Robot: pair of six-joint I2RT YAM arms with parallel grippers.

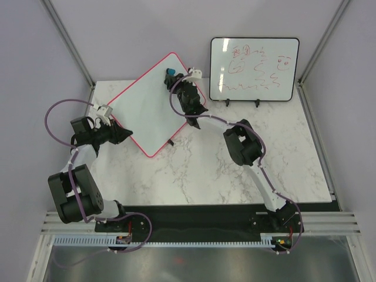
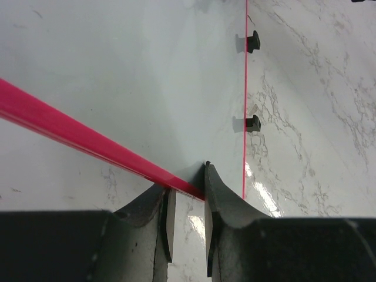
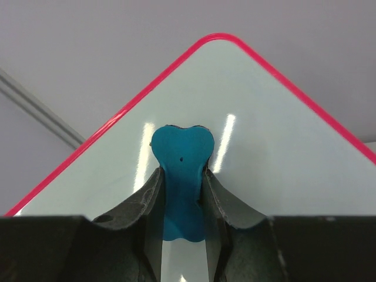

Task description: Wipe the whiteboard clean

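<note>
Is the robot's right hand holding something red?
No, the right hand grips a blue eraser over the pink-framed whiteboard.

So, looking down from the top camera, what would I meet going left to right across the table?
Left gripper → pink-framed whiteboard → black-framed whiteboard. The right gripper and its blue eraser sit over the pink-framed whiteboard, so unplaced.
</note>
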